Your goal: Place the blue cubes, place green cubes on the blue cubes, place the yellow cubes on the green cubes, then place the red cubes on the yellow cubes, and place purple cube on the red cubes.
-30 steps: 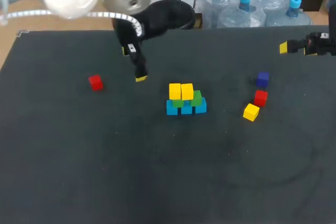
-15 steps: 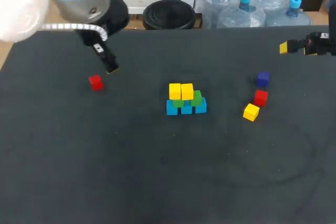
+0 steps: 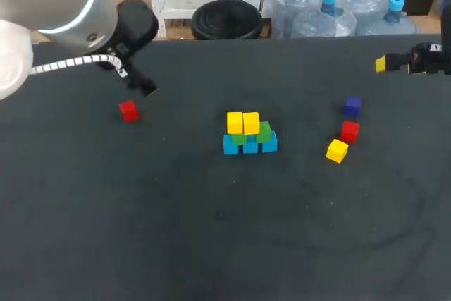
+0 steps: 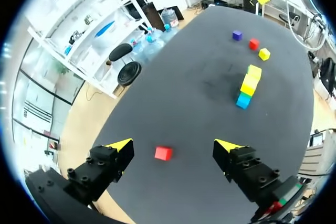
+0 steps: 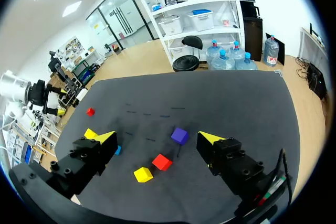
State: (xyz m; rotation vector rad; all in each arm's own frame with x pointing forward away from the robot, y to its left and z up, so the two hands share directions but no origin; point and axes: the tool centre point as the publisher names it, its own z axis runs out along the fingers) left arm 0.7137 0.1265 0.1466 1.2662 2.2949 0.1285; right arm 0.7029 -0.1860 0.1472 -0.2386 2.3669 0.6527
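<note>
The dark desk (image 3: pixel 211 244) carries the stack (image 3: pixel 248 134) at its middle: blue cubes below, green on them, two yellow on top. My left gripper (image 4: pixel 174 146) hangs wide open over the left red cube (image 4: pixel 163 153), a small, sharp-edged block lying flat and alone. I judge the red pickup is in hand: descend, centre, close. My right gripper (image 5: pixel 157 138), also wide, hovers near the purple cube (image 5: pixel 179 135).
</note>
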